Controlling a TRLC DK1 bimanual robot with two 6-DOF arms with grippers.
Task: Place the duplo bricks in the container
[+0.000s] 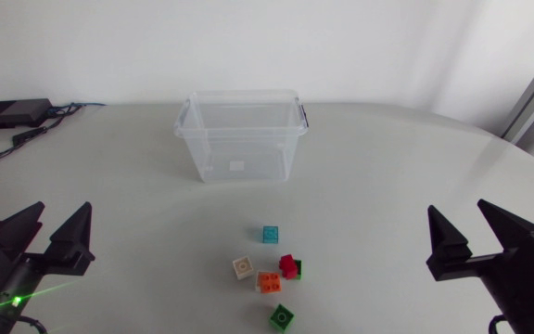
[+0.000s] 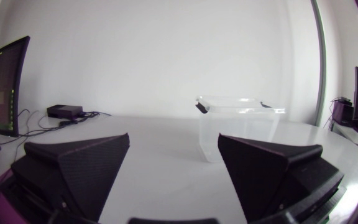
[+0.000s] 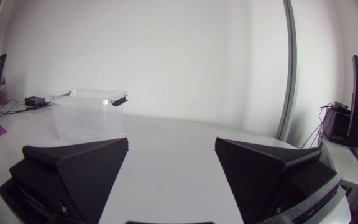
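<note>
Duplo bricks lie loose on the table [image 1: 415, 167], near-centre, between the two arms; none in the container [image 1: 244, 160] yet. Teal brick [image 1: 270, 234] sits farthest out, apart from the rest; white brick [image 1: 243, 267], orange brick [image 1: 268, 282] and red brick [image 1: 288, 265] bunch close together; green brick [image 1: 282, 317] nearest the table edge.

Bricks look squarish, studs up, each turned at its own angle; no clear long axis on any. Container stands upright at far centre, mouth open upward, long axis left to right; well apart from the bricks.

Left gripper [image 1: 63, 209] at near left, fingers spread wide, holding nothing; right gripper [image 1: 455, 206] at near right, likewise apart and empty.

Step judged: the start, no pick begun. Next move calls for one arm to swing inward over a brick, squaring its fingers to that brick's flat sides; the lone teal one looks easiest.
</note>
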